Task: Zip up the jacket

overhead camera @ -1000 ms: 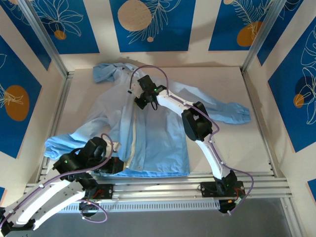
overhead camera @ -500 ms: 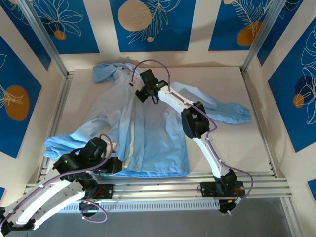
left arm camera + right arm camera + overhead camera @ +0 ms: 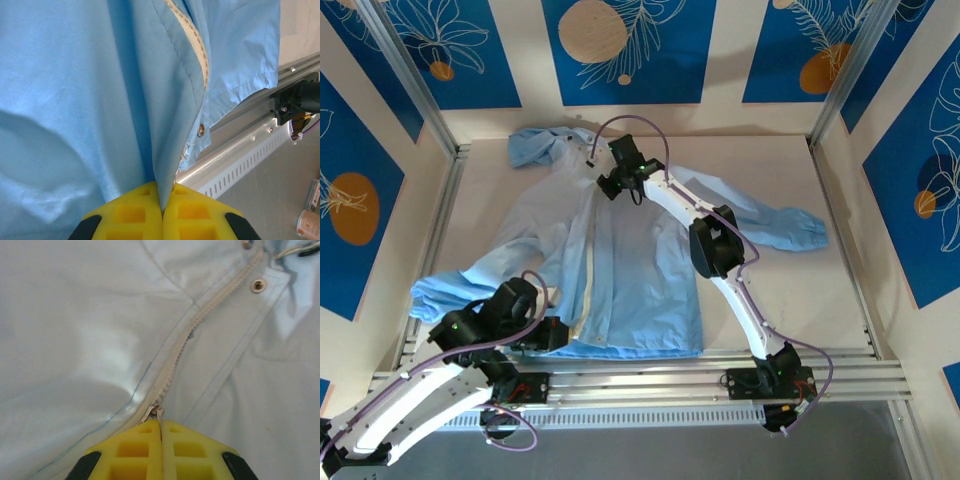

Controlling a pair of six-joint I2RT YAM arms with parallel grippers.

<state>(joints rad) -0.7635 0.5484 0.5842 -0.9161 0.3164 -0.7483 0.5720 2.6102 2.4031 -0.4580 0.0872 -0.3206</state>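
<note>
Jacket (image 3: 75, 100) hem lies clamped inside left pincer (image 3: 161, 200).

Right tool (image 3: 610, 186) moved farther up jacket (image 3: 650, 280), along zipper (image 3: 588, 280), closer to hood (image 3: 545, 148). Its arm (image 3: 720, 250) stretched out more.

A: What is concealed on the jacket (image 3: 620, 270)?
B: Its near-left hem is covered by the left arm (image 3: 460, 345) in the top view; the fabric inside the left tool (image 3: 162, 207) is unseen.
A: And the zipper pull (image 3: 155, 415)?
B: Its end is swallowed by the right tool (image 3: 161, 432); the zipper strip (image 3: 175, 357) is cut off at the top edge.
</note>
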